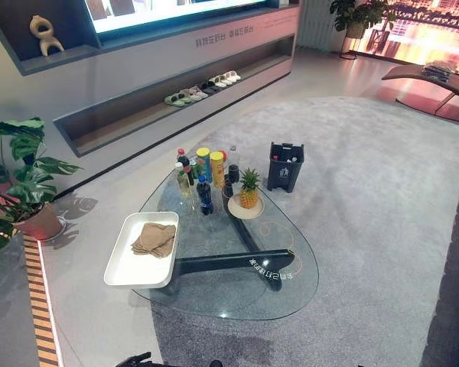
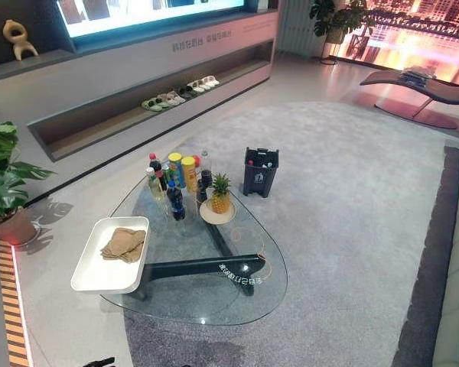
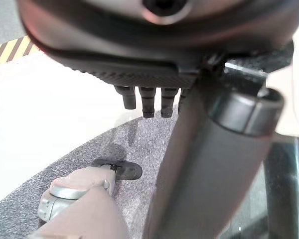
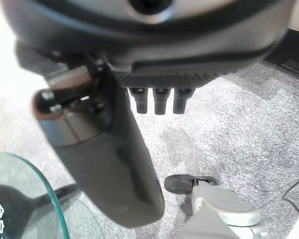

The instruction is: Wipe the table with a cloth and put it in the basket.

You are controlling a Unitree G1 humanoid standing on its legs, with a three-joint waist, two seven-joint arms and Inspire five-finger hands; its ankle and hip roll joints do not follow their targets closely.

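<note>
A folded brown cloth (image 1: 154, 238) lies in a white tray (image 1: 121, 269) on the left corner of the glass table (image 1: 237, 294). A black basket (image 1: 285, 166) stands on the grey carpet just beyond the table's far edge. My left hand (image 3: 148, 102) hangs over the carpet beside the table's edge, fingers straight and holding nothing. My right hand (image 4: 160, 101) hangs the same way over the carpet, with the glass rim (image 4: 50, 191) beside it, and it is open and empty too.
Several bottles and cans (image 1: 201, 174) cluster at the table's far end beside a pineapple (image 1: 249, 189) on a plate. A potted plant (image 1: 19, 191) stands at the left, with a low shelf of slippers (image 1: 203, 88) behind. Yellow-black tape (image 1: 40, 306) marks the floor edge.
</note>
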